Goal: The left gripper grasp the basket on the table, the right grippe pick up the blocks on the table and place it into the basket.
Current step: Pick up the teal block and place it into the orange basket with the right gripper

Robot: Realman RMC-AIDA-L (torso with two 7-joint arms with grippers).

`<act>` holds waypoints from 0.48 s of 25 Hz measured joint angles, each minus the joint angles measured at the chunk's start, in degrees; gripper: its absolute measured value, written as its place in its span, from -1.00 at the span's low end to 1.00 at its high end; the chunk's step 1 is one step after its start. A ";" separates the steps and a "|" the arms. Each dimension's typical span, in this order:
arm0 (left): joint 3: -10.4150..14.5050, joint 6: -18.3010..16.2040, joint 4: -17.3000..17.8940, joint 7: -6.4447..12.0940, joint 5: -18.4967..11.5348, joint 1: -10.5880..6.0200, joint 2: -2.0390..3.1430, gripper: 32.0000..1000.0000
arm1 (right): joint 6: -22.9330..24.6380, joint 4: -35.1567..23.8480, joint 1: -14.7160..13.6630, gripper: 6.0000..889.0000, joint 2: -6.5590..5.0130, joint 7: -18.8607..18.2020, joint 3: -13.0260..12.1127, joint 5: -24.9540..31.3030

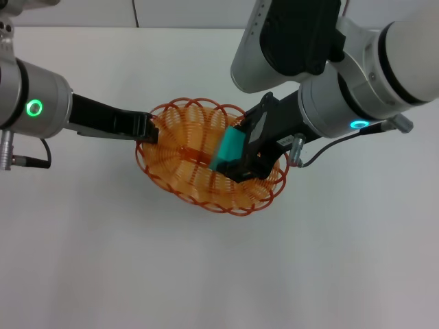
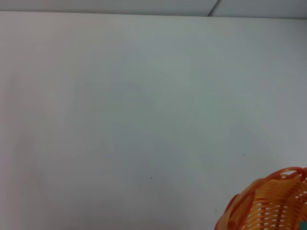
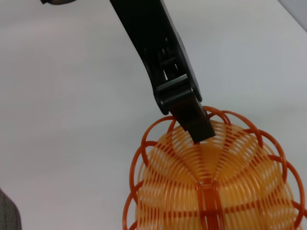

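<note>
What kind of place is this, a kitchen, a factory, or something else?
Probably a robot test bench or lab: a bare white table, and two robot arms working over one orange basket. The left pincer grips its rim; the right pincer holds a teal cube above it.

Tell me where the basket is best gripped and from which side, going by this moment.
By its looped rim, from the robot's left. The basket is a shallow woven bowl lying open side up, so only the thin scalloped edge fits a flat tool. The left gripper already pinches that edge, leaving the opening free for the right gripper holding the cube.
</note>
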 joint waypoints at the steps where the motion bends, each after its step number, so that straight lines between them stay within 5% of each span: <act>1: -0.02 0.00 0.00 0.00 0.00 0.00 0.00 -0.89 | -0.01 0.02 0.00 0.16 0.00 0.00 -0.02 0.00; 10: 0.10 -0.01 -0.05 0.00 0.00 0.00 0.02 -0.89 | -0.10 0.44 0.00 0.21 -0.01 -0.07 0.23 0.00; 12: 0.11 -0.01 -0.05 0.00 0.00 0.00 0.02 -0.89 | -0.10 0.45 0.00 0.45 -0.01 -0.07 0.22 0.00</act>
